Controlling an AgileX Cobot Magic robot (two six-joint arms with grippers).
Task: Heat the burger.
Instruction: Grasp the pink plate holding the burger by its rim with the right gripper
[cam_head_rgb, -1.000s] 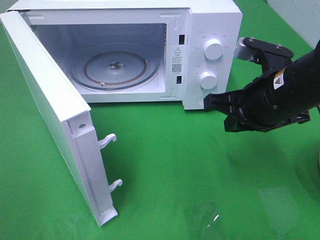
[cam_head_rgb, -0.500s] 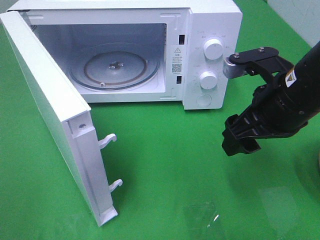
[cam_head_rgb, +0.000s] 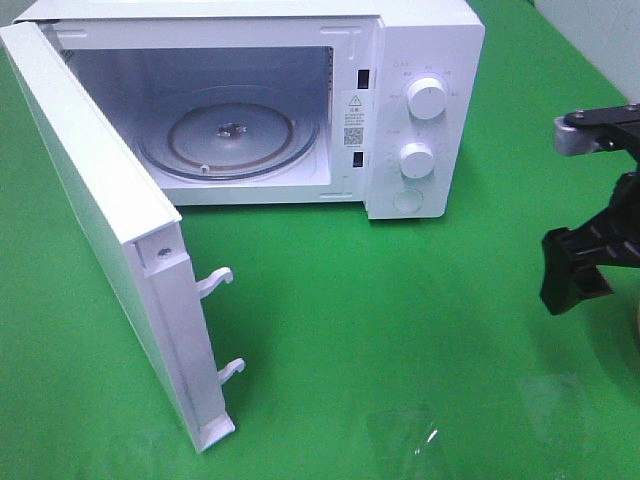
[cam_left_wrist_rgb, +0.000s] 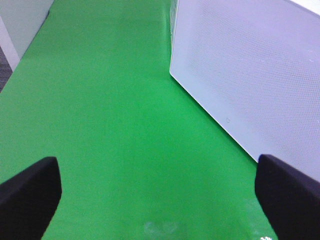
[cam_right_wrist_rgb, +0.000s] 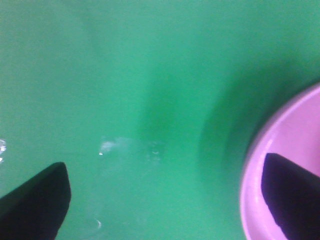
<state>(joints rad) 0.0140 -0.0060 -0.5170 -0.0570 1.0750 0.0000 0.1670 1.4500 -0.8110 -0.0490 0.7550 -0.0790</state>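
Right claw (cam_right_wrist_rgb: 165, 200): black fingers spread wide, nothing between them. One fingertip hangs over the rim of a round pink plate (cam_right_wrist_rgb: 295, 125), the other over the green tabletop (cam_head_rgb: 400, 320). Position is by the right edge.
Left claw (cam_left_wrist_rgb: 159, 200): fingers wide apart, holding nothing, above the tabletop and beside a white mesh-patterned panel (cam_left_wrist_rgb: 250, 75).
Burger: in no camera's view, so its place cannot be told.
White boxy microwave oven (cam_head_rgb: 440, 50): at the far edge, with its door (cam_head_rgb: 100, 230) swung open toward the left edge. A round glass turntable (cam_head_rgb: 230, 135) sits inside the cavity, and two round white knobs (cam_head_rgb: 427, 98) are on the front.
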